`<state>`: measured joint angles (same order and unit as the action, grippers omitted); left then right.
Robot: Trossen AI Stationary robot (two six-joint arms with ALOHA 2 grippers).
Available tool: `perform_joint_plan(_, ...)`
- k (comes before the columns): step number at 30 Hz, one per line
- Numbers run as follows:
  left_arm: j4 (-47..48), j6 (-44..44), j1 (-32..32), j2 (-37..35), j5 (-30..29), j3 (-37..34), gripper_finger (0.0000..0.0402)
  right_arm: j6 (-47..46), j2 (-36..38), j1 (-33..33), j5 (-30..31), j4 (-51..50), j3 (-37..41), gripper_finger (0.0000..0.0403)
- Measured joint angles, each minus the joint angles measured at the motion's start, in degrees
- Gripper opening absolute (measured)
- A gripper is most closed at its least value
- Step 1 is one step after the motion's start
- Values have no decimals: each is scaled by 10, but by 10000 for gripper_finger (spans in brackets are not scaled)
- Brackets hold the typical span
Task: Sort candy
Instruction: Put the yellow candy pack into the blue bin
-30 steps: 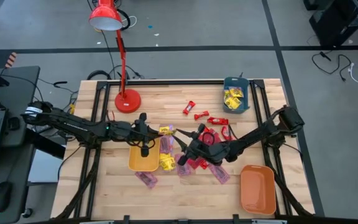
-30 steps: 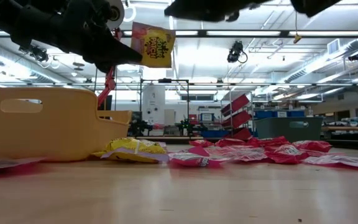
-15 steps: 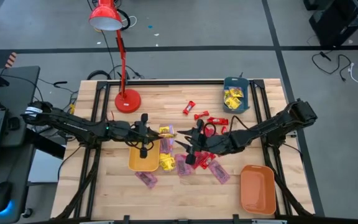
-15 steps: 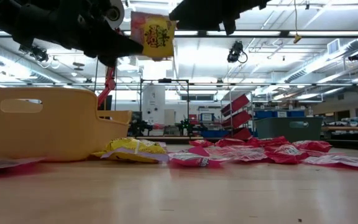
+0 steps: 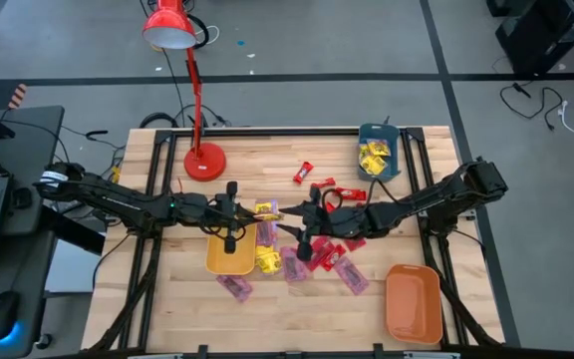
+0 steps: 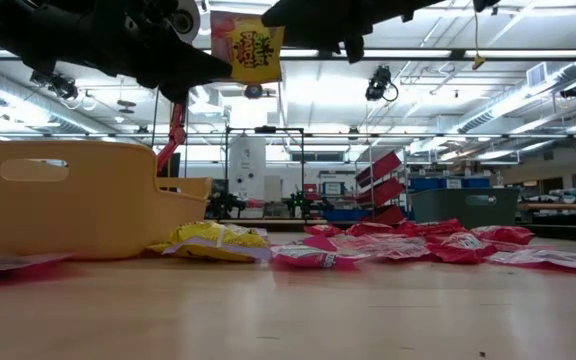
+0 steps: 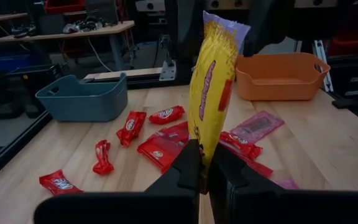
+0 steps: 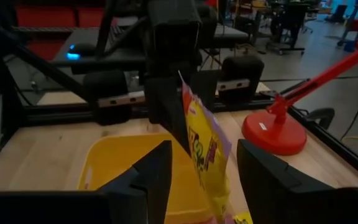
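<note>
Two claws meet: my left claw pinches a yellow packet; my spread right claw straddles it. Mistimed handover risks dropping it.

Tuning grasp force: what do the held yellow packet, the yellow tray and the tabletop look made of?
Yellow packet, pinched in the left gripper: thin glossy plastic film, judging by its sheen and crimped top edge.
Yellow tray: moulded plastic, smooth semi-matte, with a cut-out handle slot.
Tabletop: looks like light butcher-block wood with visible plank seams, probably sealed.
</note>
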<state>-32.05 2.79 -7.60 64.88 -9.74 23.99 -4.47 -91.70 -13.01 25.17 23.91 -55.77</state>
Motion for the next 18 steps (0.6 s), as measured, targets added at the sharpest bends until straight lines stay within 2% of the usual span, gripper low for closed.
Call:
perform_joint_plan(7, 0, 0, 0, 0, 0, 0, 14, 1, 0, 12, -28, 5, 0, 123)
perform_joint_plan(15, -3, -2, 0, 0, 0, 0, 19, 24, 0, 12, -28, 5, 0, 12)
perform_joint_plan(18, -2, -8, 0, 0, 0, 0, 33, 29, 0, 12, -27, 5, 0, 8)
